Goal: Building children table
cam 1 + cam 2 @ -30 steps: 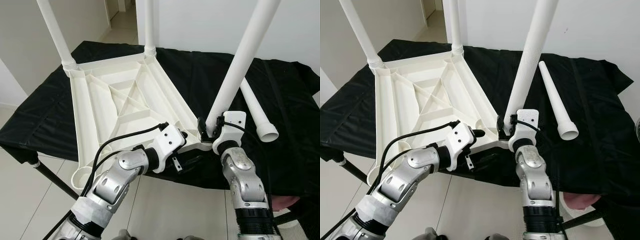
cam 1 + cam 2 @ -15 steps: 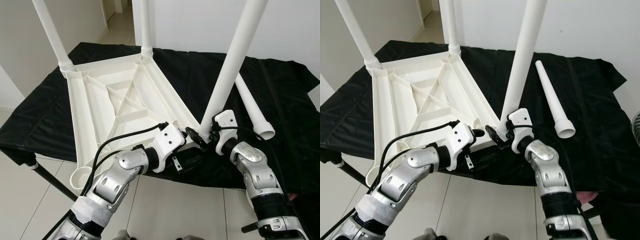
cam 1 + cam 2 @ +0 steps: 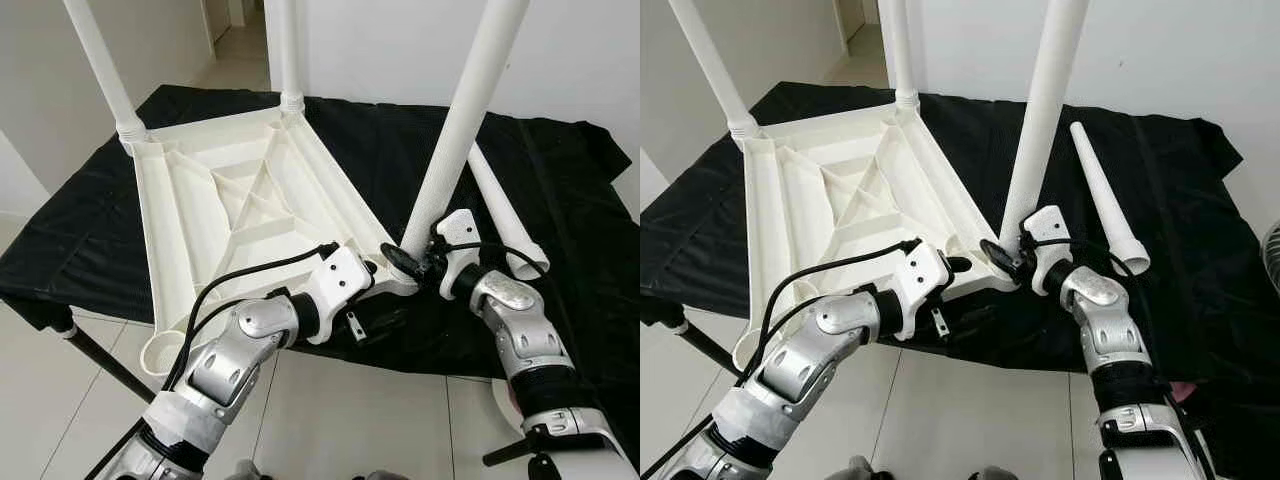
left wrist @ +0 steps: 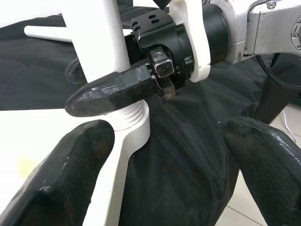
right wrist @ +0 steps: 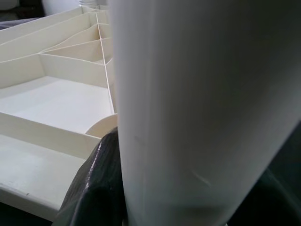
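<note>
Screwing in the third leg (image 3: 455, 150) — the right gripper (image 3: 420, 262) clamps its base at the tabletop's (image 3: 230, 210) near-right corner socket, the tabletop lying underside-up on the cloth (image 3: 560, 290). Left gripper (image 3: 372, 272) sits open just beside that corner. Best to steady the corner and hold the leg plumb — it leans. A fourth leg (image 3: 1105, 205) lies toward the cloth's right edge.
</note>
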Available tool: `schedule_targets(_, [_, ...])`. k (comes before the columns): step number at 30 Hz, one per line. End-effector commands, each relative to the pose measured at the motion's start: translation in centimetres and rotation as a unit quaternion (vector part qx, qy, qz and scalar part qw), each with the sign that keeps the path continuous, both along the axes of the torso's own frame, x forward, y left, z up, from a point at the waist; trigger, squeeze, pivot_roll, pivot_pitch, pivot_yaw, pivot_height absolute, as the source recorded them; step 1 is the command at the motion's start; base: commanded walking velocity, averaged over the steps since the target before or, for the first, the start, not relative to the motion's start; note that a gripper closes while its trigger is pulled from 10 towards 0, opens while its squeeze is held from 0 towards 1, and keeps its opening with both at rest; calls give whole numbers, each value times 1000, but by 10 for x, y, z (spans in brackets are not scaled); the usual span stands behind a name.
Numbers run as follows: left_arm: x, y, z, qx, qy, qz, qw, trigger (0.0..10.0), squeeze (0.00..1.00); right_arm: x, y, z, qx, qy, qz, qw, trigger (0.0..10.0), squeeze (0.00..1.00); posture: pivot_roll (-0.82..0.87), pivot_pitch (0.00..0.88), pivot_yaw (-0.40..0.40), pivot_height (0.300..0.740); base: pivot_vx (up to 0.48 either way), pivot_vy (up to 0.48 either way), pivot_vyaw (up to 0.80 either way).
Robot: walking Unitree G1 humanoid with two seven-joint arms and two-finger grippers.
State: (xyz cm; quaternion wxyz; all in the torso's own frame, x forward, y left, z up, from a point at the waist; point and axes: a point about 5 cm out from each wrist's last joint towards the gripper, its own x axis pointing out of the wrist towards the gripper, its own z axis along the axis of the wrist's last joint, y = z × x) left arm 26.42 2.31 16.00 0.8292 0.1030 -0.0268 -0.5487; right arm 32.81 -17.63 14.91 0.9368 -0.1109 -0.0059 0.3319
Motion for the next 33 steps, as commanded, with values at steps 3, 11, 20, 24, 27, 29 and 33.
schedule_targets(3, [-3, -1, 1, -1, 4, -13, 1000, 10000, 0, -1, 3, -14, 3, 27, -24, 999, 0, 0, -108, 42, 25, 740, 0, 0, 0])
schedule_targets(11, [-5, -1, 0, -2, 6, -14, 1000, 10000, 0, 0, 6, -16, 35, 33, -142, 989, 0, 0, -111, 50, 29, 740, 0, 0, 0])
schedule_targets(20, [-4, -1, 0, -1, 5, -15, 1000, 10000, 0, -2, 22, -14, 75, 20, -286, 955, 0, 0, -111, 51, 28, 740, 0, 0, 0])
schedule_targets(24, [-4, -2, 1, -2, 4, -13, 1000, 10000, 0, -4, 35, -12, 92, 15, -323, 942, 0, 0, -106, 48, 22, 740, 0, 0, 0])
schedule_targets(27, [-4, -2, 1, -4, 4, -12, 1000, 10000, 0, -5, 44, -10, 101, 11, -354, 930, 0, 0, -104, 45, 20, 740, 0, 0, 0])
schedule_targets(29, [-4, -2, 1, -3, 4, -11, 1000, 10000, 0, -5, 47, -9, 109, 13, -360, 926, 0, 0, -102, 40, 18, 740, 0, 0, 0])
schedule_targets(33, [-4, -2, 1, -3, 4, -11, 1000, 10000, 0, -4, 49, -6, 120, 11, -354, 927, 0, 0, -103, 39, 17, 740, 0, 0, 0])
